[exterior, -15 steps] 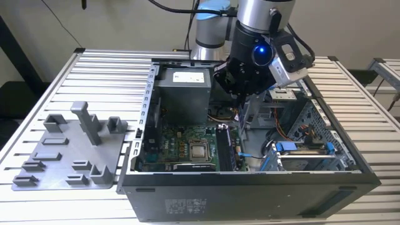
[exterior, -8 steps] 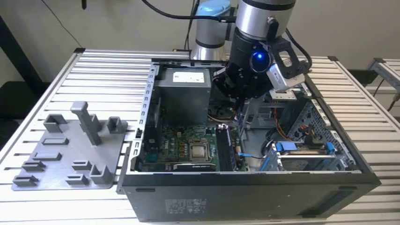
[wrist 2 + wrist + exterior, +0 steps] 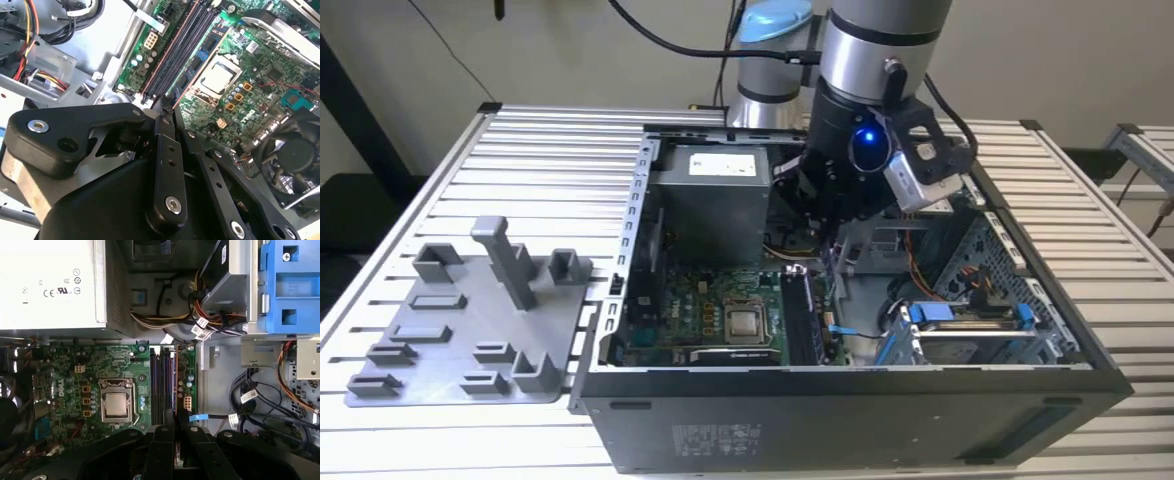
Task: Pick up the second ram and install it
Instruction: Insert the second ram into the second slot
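— Step in hand?
— Install, stage before seating by the look; gripper [image 3: 171,416] inside case [image 3: 854,425], above slots [image 3: 160,385].
— Jaws?
— Clenched narrow. Thin copper-edged strip seemingly nipped between; taken for ram [image 3: 175,385], seen edge-on.
— Ram position?
— Upright, lengthwise above slots. One end between jaws, remainder clear ahead of them. Neither seated nor resting on slot: still held above.
— Requirements for next move?
— Judged: lower straight to slot, then push down, stick kept square to slot, even pressure to full latch. Risk of tilt, given grip at one end alone.
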Controlling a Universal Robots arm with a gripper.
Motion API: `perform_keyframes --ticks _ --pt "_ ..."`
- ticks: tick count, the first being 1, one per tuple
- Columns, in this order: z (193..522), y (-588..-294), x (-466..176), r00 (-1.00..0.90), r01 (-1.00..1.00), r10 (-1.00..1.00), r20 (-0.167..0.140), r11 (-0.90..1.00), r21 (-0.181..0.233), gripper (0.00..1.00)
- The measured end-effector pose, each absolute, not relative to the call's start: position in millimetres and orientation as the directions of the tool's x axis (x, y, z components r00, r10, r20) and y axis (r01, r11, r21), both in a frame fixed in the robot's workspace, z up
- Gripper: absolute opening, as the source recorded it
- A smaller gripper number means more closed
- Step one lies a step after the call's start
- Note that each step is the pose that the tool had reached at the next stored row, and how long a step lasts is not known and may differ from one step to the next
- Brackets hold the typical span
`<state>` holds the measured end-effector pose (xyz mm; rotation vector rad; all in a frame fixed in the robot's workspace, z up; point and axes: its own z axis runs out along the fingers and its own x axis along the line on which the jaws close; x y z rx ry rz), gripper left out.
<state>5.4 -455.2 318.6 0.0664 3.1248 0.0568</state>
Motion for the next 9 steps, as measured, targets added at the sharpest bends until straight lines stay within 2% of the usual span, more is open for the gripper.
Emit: perform_keyframes --ticks 9 --pt "302.5 -455.2 4.4 -0.999 0.042 0.043 -0.015 0.998 0.036 0.14"
